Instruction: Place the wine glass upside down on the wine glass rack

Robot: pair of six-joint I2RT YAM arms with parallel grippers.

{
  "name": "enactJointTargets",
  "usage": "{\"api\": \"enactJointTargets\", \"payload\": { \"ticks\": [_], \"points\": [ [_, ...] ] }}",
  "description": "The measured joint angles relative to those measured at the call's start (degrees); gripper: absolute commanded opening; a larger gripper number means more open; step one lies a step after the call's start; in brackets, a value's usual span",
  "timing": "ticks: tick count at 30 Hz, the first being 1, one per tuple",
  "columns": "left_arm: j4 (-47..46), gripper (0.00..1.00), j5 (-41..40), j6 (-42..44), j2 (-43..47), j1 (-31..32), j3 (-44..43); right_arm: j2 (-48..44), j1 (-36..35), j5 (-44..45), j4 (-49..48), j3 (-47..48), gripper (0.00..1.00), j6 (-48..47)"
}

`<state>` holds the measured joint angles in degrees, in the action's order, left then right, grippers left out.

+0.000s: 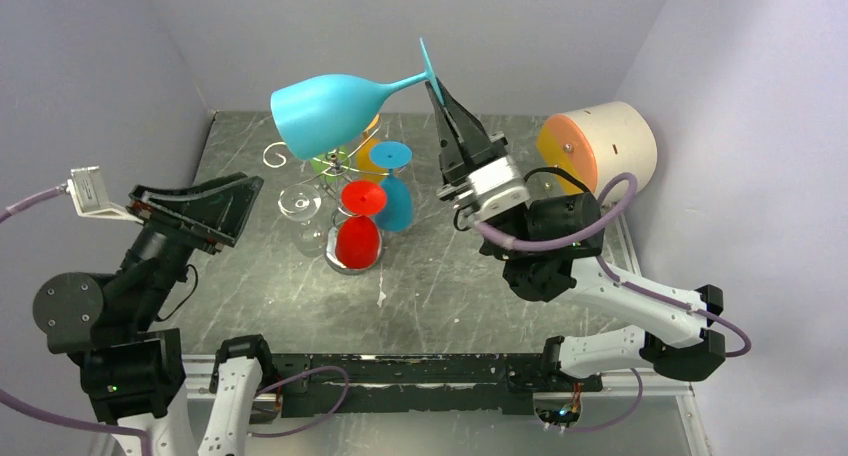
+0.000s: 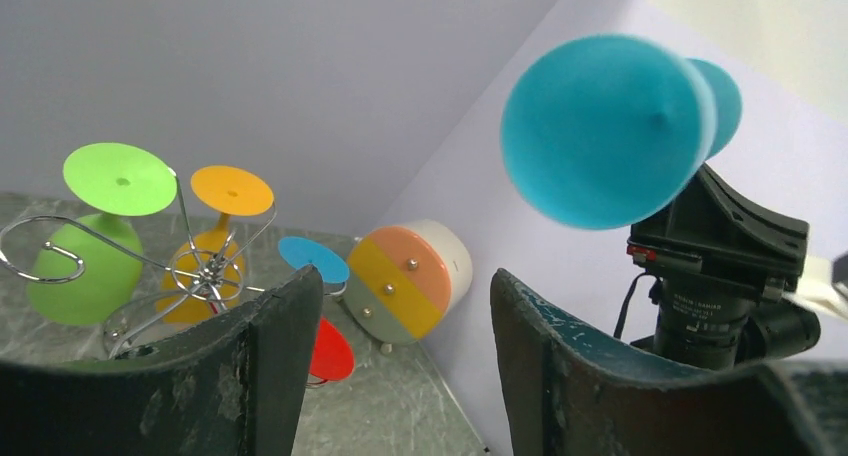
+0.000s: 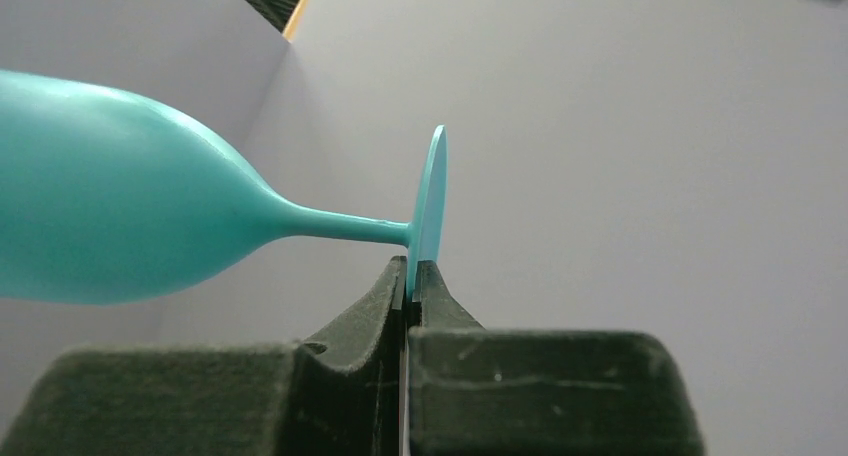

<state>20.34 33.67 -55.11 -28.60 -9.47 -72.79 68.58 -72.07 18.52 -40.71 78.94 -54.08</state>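
Top external, glass (image 1: 325, 111): teal, lying sideways in the air above the rack (image 1: 272, 157), bowl to the left, foot to the right
Grip: right gripper (image 1: 434, 84) clenched on the edge of the foot; the right wrist view shows the foot edge-on between the closed fingers
Writing: small white print on the right wrist's black housing, seen in the left wrist view, too small to read
Right arm: raised from the right side, fingers pointing up and back
Left gripper (image 2: 405, 281): fingers spread, holding nothing, high at the left, facing the rack
Rack: on the table (image 1: 460, 296), with green, orange, blue and red glasses foot-up around its post
Cylinder (image 1: 610, 141): beige with an orange face, far right
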Motion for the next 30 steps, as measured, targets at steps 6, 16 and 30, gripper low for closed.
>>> {"api": "enactJointTargets", "payload": {
  "ticks": [6,16,30],
  "points": [
    [8.17,0.63,2.12,2.38,-3.80,0.02,-5.97,1.86,0.07,-6.32,1.75,0.07,0.00,-17.46],
    [11.39,0.61,5.68,-2.16,-4.17,0.09,-17.86,7.28,0.07,-14.97,3.48,3.06,0.00,-36.68],
    [-1.03,0.62,10.54,-11.04,-5.14,0.22,-14.95,12.96,-7.28,-20.13,6.58,2.86,0.00,-60.54]
  ]
}}
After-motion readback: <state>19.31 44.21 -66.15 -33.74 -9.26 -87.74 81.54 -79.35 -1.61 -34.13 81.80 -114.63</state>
